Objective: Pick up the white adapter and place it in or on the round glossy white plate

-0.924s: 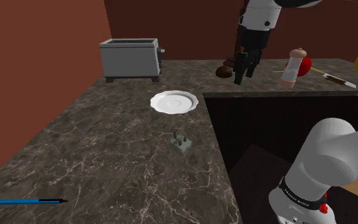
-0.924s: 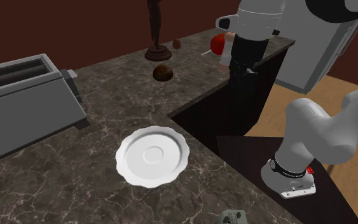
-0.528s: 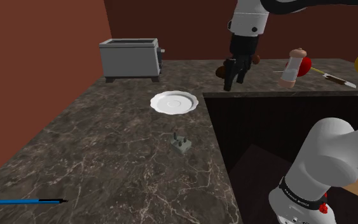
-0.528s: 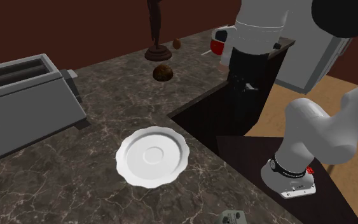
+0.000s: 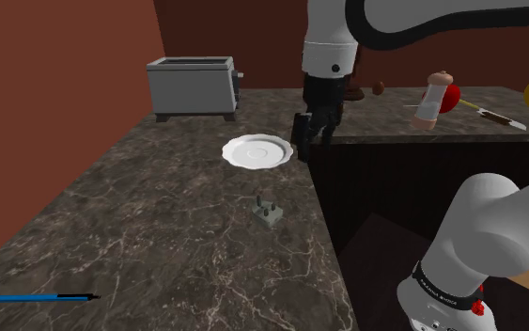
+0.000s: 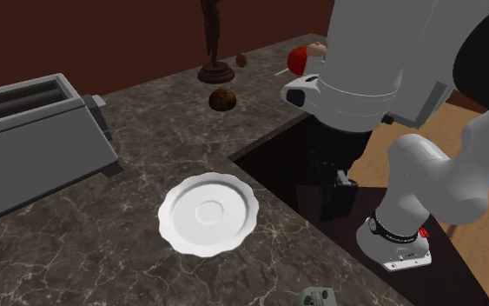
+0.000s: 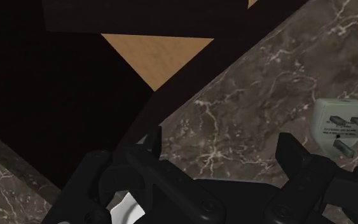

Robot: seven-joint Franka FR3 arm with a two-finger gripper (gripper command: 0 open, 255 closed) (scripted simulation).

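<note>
The adapter (image 5: pixel 268 214) is a small pale grey-white block with prongs pointing up, lying on the dark marble counter (image 5: pixel 159 216). It also peeks in at the bottom edge of the second exterior view (image 6: pixel 316 298). The round white plate (image 5: pixel 235 148) with a wavy rim (image 6: pixel 171 209) sits farther back. My black gripper (image 5: pixel 303 143) hangs just off the plate's right side in the shoulder view, over the counter's inner edge (image 6: pixel 336 207). In the wrist view the gripper (image 7: pixel 222 150) stands open, nothing between its fingers, and the adapter (image 7: pixel 339 124) lies off to one side.
A grey toaster (image 5: pixel 194 86) stands at the back left. A blue pen (image 5: pixel 37 297) lies near the front edge. On the back counter are a brown lump (image 6: pixel 222 98), a dark figurine (image 6: pixel 212 43), a pepper mill (image 5: pixel 431 102) and a red object (image 5: pixel 452 96). A dark recess (image 5: pixel 394 188) drops beside the counter.
The arm has swung from over the back counter toward the shoulder view's left and down, bringing the gripper beside the plate. Adapter and plate have not moved.
</note>
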